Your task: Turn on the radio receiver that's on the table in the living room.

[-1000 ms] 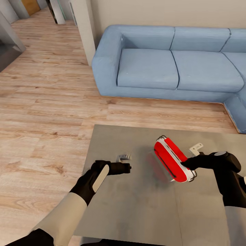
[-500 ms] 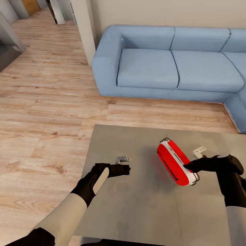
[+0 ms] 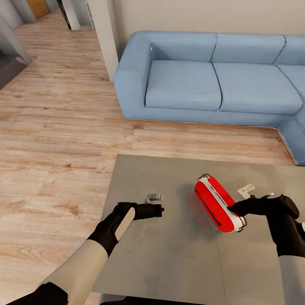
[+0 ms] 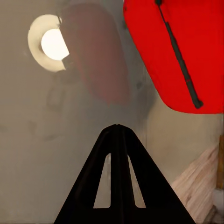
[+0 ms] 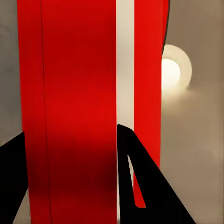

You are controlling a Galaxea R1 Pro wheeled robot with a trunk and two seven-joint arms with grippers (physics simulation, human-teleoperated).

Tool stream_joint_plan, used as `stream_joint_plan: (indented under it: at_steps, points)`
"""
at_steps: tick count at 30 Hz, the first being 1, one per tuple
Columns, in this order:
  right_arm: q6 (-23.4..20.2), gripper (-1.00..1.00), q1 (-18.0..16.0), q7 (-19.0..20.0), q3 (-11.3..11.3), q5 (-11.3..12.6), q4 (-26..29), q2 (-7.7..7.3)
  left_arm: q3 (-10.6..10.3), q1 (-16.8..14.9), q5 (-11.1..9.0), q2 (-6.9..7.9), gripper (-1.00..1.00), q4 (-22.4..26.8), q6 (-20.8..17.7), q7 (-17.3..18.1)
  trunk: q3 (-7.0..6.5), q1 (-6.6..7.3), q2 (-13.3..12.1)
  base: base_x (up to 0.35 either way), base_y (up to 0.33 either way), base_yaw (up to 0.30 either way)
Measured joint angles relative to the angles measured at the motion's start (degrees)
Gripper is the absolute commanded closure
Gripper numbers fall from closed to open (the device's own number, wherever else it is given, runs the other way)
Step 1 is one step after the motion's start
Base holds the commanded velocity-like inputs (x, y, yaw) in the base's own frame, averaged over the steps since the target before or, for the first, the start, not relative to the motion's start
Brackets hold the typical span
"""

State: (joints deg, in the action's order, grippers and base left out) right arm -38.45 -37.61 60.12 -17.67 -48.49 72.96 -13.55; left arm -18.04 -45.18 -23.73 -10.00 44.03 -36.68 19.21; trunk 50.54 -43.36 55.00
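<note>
Presently the radio receiver (image 3: 217,204) is held tilted above the table (image 3: 169,262), toward its right edge and nearer the far edge. Right claw (image 3: 234,208) grips the radio receiver, one finger either side. Left claw (image 3: 159,208) hovers over the table's left part, fingers pressed together, holding nothing.

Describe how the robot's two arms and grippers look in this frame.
Both arms have cream-white forearm shells ending in matte black wrists. The left gripper is black with a cream oval panel on its wrist; its slotted black fingers taper to a point. The right gripper is likewise black. No cables or markings show.
</note>
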Motion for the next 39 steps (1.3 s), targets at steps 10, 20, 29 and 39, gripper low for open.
stream_joint_plan:
  at_steps: [10,20,29,39]
  points:
    - [2.8,1.0,-0.01,-3.55,-1.28,4.35,-1.71,-0.07,-0.06,0.0,-0.01,0.0,1.0,0.0,-0.18,0.89,0.0,0.0,0.0,0.0,0.0,0.0]
    - [4.9,1.0,-0.01,-4.14,-2.0,4.68,-1.77,0.06,-0.08,0.0,-0.16,0.0,1.0,-0.04,-0.32,0.92,0.0,0.0,0.0,0.0,0.0,0.0]
    - [6.77,1.0,-0.01,-4.83,-3.02,5.32,-1.86,0.51,-0.07,0.0,-0.32,0.0,1.0,-0.07,-0.32,1.0,0.0,0.0,0.0,0.0,0.0,0.0]
    - [7.78,1.0,0.01,-7.39,-2.99,8.4,-5.04,0.9,0.0,0.0,-0.42,0.0,1.0,-0.08,-0.32,1.01,0.0,0.0,0.0,0.0,0.0,0.0]
